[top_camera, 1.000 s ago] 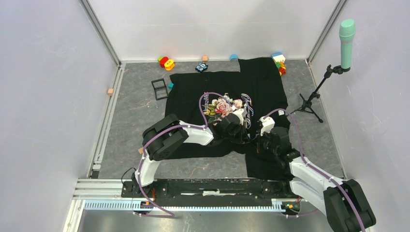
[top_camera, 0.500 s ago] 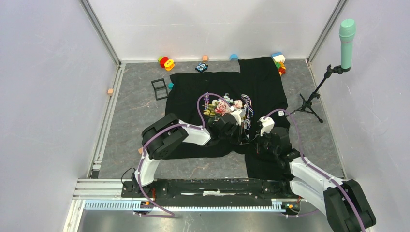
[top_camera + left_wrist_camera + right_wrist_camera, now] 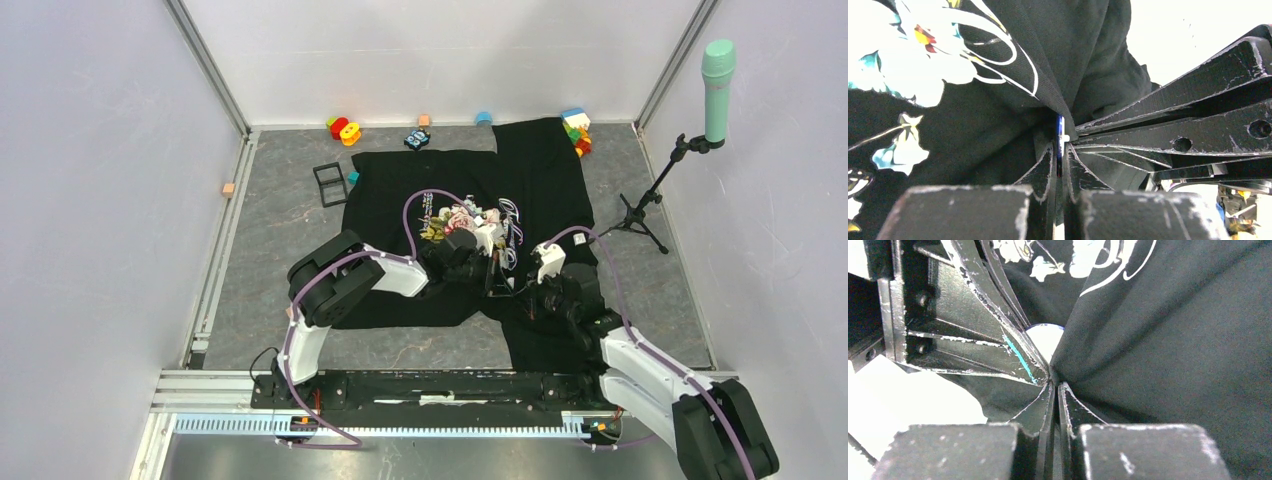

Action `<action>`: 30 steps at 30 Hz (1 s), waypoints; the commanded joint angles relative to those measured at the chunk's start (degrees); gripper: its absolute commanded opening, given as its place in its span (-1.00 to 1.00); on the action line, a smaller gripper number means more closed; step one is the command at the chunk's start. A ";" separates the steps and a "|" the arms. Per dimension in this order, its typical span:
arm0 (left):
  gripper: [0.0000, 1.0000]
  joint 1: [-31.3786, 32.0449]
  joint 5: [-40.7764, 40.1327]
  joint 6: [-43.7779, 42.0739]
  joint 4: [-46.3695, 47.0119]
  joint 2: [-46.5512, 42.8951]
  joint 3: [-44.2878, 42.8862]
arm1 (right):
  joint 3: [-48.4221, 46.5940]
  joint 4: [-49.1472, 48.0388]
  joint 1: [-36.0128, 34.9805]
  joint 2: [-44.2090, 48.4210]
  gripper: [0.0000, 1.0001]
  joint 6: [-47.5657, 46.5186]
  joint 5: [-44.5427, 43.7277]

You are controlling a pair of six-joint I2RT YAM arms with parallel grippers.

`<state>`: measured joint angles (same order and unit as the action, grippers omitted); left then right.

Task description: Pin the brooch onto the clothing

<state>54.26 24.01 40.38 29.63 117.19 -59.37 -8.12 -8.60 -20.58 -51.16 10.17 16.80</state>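
Observation:
The black T-shirt (image 3: 400, 190) with its rose print (image 3: 460, 218) lies on the grey floor, bunched up at the middle. My left gripper (image 3: 489, 272) is shut on the brooch (image 3: 1060, 131), a thin blue disc seen edge-on between the jaws in the left wrist view, pressed against a fold of the shirt (image 3: 998, 100). My right gripper (image 3: 513, 291) is shut on a pinched fold of the shirt (image 3: 1148, 340), tip to tip with the left fingers (image 3: 973, 340). The brooch (image 3: 1046, 338) shows as a pale disc with a blue rim behind that fold.
A black square frame case (image 3: 329, 183) and a teal cube (image 3: 353, 178) lie left of the shirt. Coloured toys (image 3: 344, 129) and blocks (image 3: 577, 130) sit along the back wall. A microphone stand (image 3: 650, 195) stands at the right. An orange cube (image 3: 229, 189) is at far left.
My left gripper has moved a little left and farther with the brooch. The shirt's print has bunched up more. My right gripper has shifted slightly left, keeping hold of the fabric.

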 commanded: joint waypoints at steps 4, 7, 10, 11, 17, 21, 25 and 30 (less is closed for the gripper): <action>-0.96 -2.04 9.64 -3.66 8.33 -4.97 3.00 | -3.22 7.12 -0.25 5.97 -0.56 -0.09 2.46; -0.95 -3.80 13.39 -4.44 8.96 -5.30 5.43 | -5.68 11.35 -0.25 8.62 -0.40 -0.92 4.11; -0.95 -5.07 16.69 -5.17 9.56 -5.88 8.01 | -7.98 14.19 -0.31 11.52 -0.21 -2.28 6.08; -0.96 -5.34 17.83 -5.53 9.59 -6.12 8.91 | -8.60 14.96 -0.26 12.40 -0.14 -2.74 6.62; -0.96 -5.92 23.66 -6.86 9.96 -7.83 13.12 | -8.52 10.94 -0.27 16.25 0.21 -3.33 13.83; -0.95 -6.01 26.28 -6.67 11.59 -9.62 16.28 | -4.55 1.54 -0.33 14.96 0.31 -0.80 20.88; -0.95 -6.10 28.59 -4.73 15.12 -10.85 18.71 | -1.55 -5.30 -0.35 12.56 0.34 1.43 26.36; -0.96 -6.10 31.34 -1.57 20.43 -11.06 20.83 | 0.11 -8.73 -0.49 9.72 0.37 2.26 31.61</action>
<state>48.23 50.00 36.56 42.37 108.25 -39.90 -9.04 -9.52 -20.62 -40.05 10.61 41.30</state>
